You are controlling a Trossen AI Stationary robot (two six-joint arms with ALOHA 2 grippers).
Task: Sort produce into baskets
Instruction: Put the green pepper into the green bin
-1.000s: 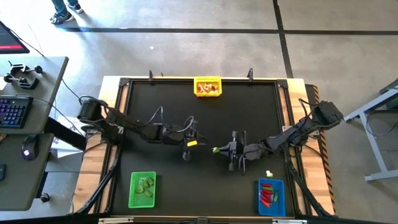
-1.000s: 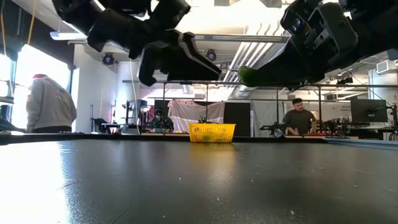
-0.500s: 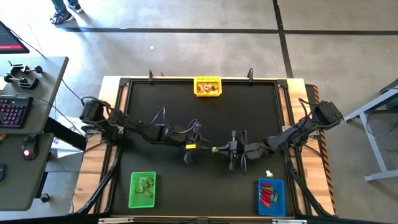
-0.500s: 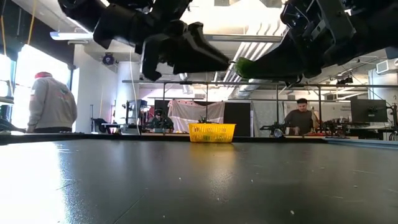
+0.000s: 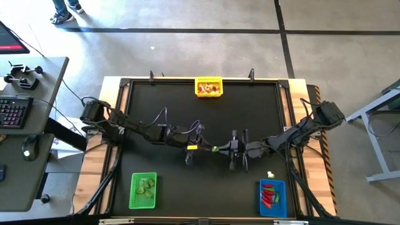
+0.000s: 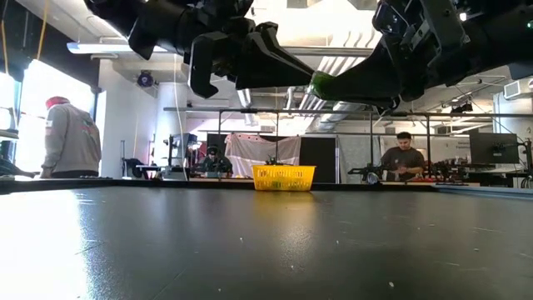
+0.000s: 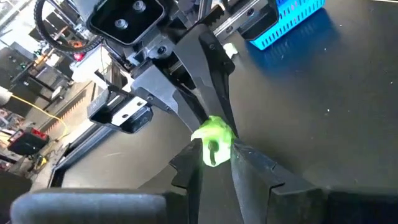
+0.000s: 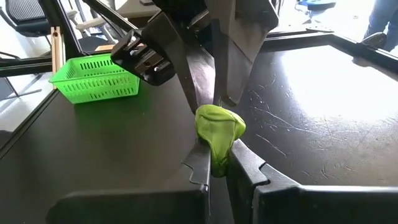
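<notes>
Both grippers met above the middle of the black table (image 5: 250, 112), lifted off its surface. The right gripper (image 8: 216, 163) was closed on a small green toy vegetable (image 8: 219, 127), which stuck out from its fingertips. The left gripper (image 7: 214, 163) faced it from the left side, and its two fingers (image 7: 189, 163) stood on both sides of the same green piece, very close to it; it was not possible to tell if they already pressed on it. In the high view the green piece (image 5: 215, 149) was between the two arms.

The yellow basket (image 5: 208, 87) stood at the far edge in the middle, with tan pieces inside. The green basket (image 5: 143, 190) was at the near left with green pieces, and the blue basket (image 5: 272, 197) at the near right with red pieces. One whitish piece (image 5: 270, 175) lay on the table just beside the blue basket, on its far side.
</notes>
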